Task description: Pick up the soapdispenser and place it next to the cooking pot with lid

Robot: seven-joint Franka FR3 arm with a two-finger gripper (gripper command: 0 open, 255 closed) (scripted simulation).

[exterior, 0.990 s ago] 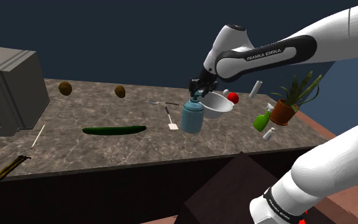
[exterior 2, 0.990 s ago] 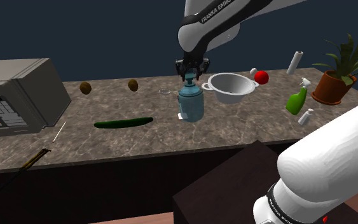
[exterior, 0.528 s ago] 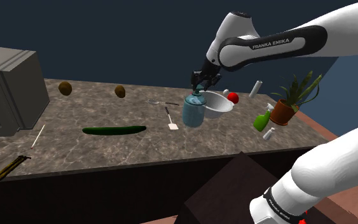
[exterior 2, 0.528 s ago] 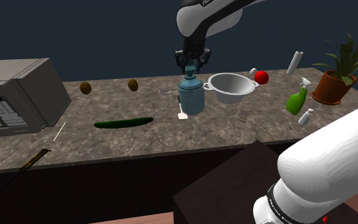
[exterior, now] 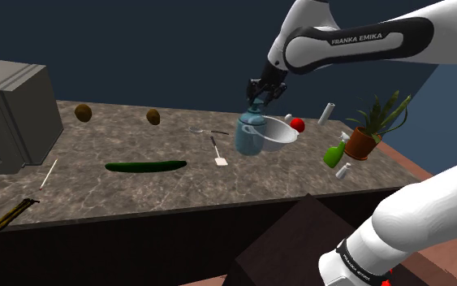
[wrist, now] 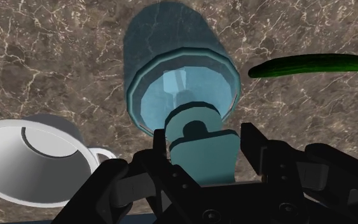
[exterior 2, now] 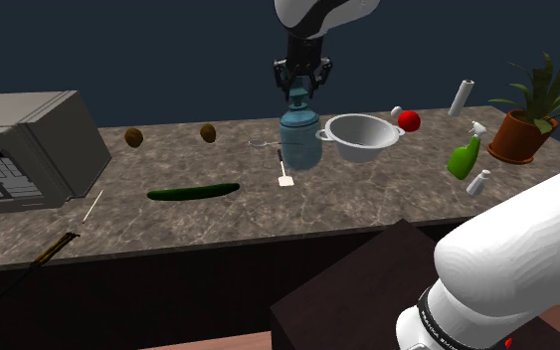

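Observation:
The soap dispenser point(exterior: 250, 137) is a blue-green bottle with a pump top, and it hangs upright a little above the marble counter point(exterior: 137, 191). My gripper point(exterior: 260, 101) is shut on its pump head from above. In the second exterior view the dispenser point(exterior 2: 299, 145) hangs under the gripper point(exterior 2: 299, 91), just to the left of the open white two-handled pot point(exterior 2: 363, 137). In the wrist view the fingers point(wrist: 160, 147) clasp the pump of the dispenser point(wrist: 180, 95), with the pot point(wrist: 34, 156) beside it below. In the shoulder view the bottle is partly behind the pot.
A green cucumber point(exterior: 145, 166) and a white spatula point(exterior: 220, 153) lie on the counter. A grey microwave point(exterior: 7, 114) stands at the shoulder view's left. Beyond the pot are a red fruit point(exterior: 298, 124), a green spray bottle point(exterior: 333, 153) and a potted plant point(exterior: 363, 134). A knife point(exterior: 7, 215) lies by the front edge.
The gripper has risen with the soap dispenser in it, lifting the bottle off the counter and a little toward the pot. The fingers stayed shut on the pump.

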